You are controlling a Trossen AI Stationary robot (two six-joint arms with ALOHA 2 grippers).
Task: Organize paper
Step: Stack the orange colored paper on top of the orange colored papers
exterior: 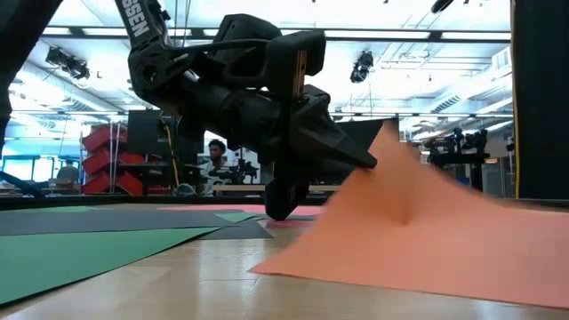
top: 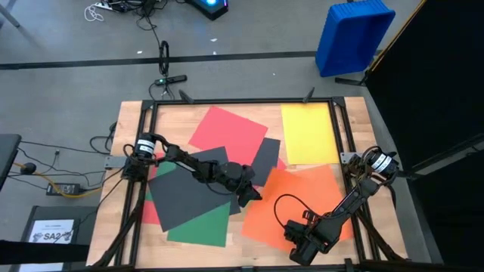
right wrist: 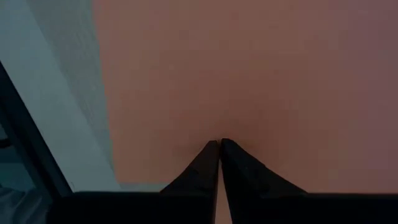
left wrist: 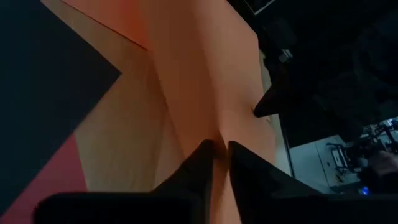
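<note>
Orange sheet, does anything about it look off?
Yes. The orange sheet isn't lying flat: one corner is lifted into a peak, by the opening left claw, while the green sheet beside it lies flat on the table.

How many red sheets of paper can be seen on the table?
3 visible: one large matte red paper sheet at the far middle, one red corner peeking from under the dark grey sheet near the left edge, one red bit peeking from under the small dark grey sheet by the orange one. Others may be hidden.

The paper is all plain matte sheets, no prints: a yellow sheet (top: 308, 134), red sheets (top: 226, 127), an orange sheet (top: 306, 200), a green sheet (top: 200, 224) and dark grey sheets (top: 181, 198). The table (top: 127, 121) is light wood with a black frame. Both arms are black, and a bright blue bin (top: 352, 36) sits on the grey floor.
</note>
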